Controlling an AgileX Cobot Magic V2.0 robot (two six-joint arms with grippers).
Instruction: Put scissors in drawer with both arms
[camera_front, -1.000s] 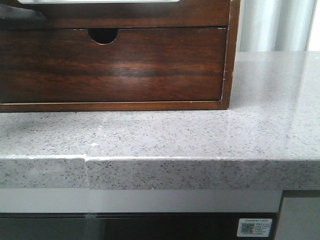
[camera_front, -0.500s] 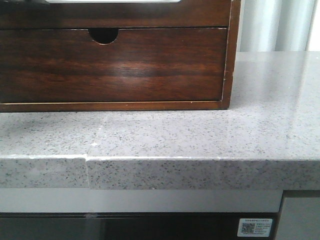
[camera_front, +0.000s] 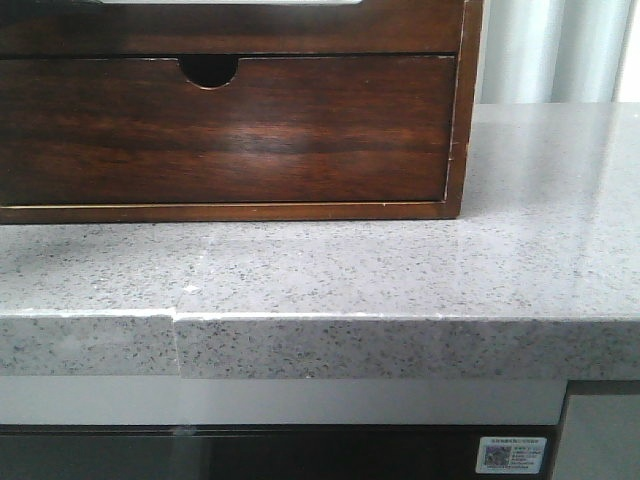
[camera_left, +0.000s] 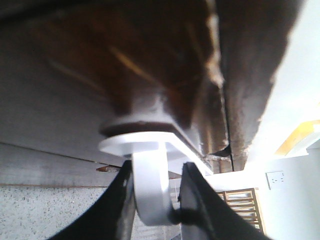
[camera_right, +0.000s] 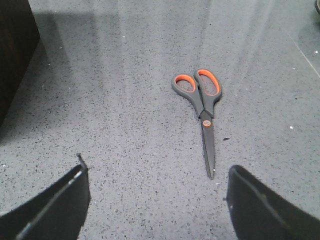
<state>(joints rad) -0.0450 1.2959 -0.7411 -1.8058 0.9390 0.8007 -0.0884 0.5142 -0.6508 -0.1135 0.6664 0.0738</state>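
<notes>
Spanning the whole front view is the speckled grey countertop (camera_front: 400, 270), and on it stands the dark wooden cabinet (camera_front: 455, 120), its lower notched drawer (camera_front: 230, 130) shut flush. Above that sits the drawer (camera_front: 230, 30) with the plain front. A sliver of its white handle shows at the very top edge, and it is still shut. The scissors (camera_right: 202, 107) lie flat on the stone well apart from the cabinet, blades closed, with the orange-lined handles away from the right wrist camera and the tip toward it. Smallest is the white ring pull (camera_left: 150, 200), hanging from a white disc under blurred dark wood. The left gripper (camera_left: 157, 175) is clamped on it, a finger pressed against each side of the loop. The right gripper (camera_right: 157, 172) hangs above the bare stone just short of the blade tip, its fingers spread wide and holding nothing. The step in hand appears to be opening the upper drawer. To do it well, the left arm should pull the drawer open; for the pick-up, the right moves forward over the pivot, descends straight with a finger on either side of the narrow shank, and closes only once both pads nearly touch the stone.
</notes>
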